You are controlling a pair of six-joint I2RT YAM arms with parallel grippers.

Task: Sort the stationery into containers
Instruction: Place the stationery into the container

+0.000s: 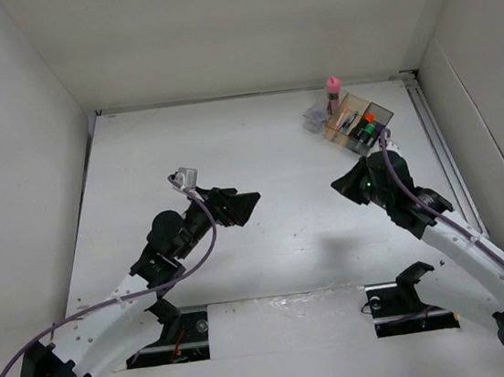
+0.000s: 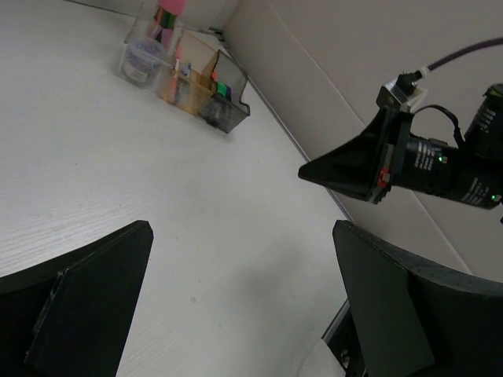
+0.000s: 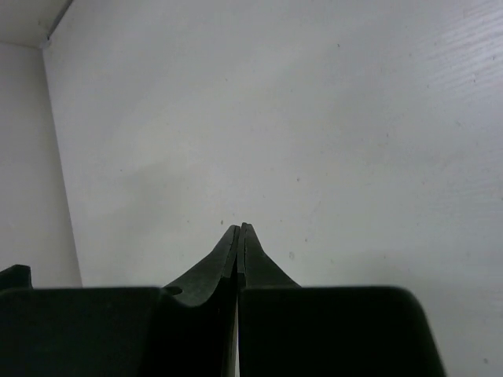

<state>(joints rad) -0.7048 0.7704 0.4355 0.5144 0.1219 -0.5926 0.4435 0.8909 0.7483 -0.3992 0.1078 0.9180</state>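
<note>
The divided translucent tray (image 1: pixel 381 109) stands at the far right of the table. A pink-capped bottle (image 1: pixel 332 87) stands upright at its far corner, with a small round grey jar (image 1: pixel 315 118) in the clear compartment beside it. Thin pens (image 1: pixel 347 122) lie in the tan compartment. Black markers with green and orange ends (image 1: pixel 369 127) lie in the smoky one. My left gripper (image 1: pixel 247 206) is open and empty over mid-table, pointing right. My right gripper (image 1: pixel 338 183) is shut on nothing, just near of the tray. The left wrist view shows the tray (image 2: pixel 236 111), bottle (image 2: pixel 167 11), jar (image 2: pixel 144 55) and right gripper (image 2: pixel 309 172).
White walls enclose the table on three sides. A metal rail (image 1: pixel 436 138) runs along the right edge beside the tray. The right wrist view shows only white tabletop ahead of my shut fingers (image 3: pixel 248 239). My left gripper (image 2: pixel 242 236) hangs above bare tabletop.
</note>
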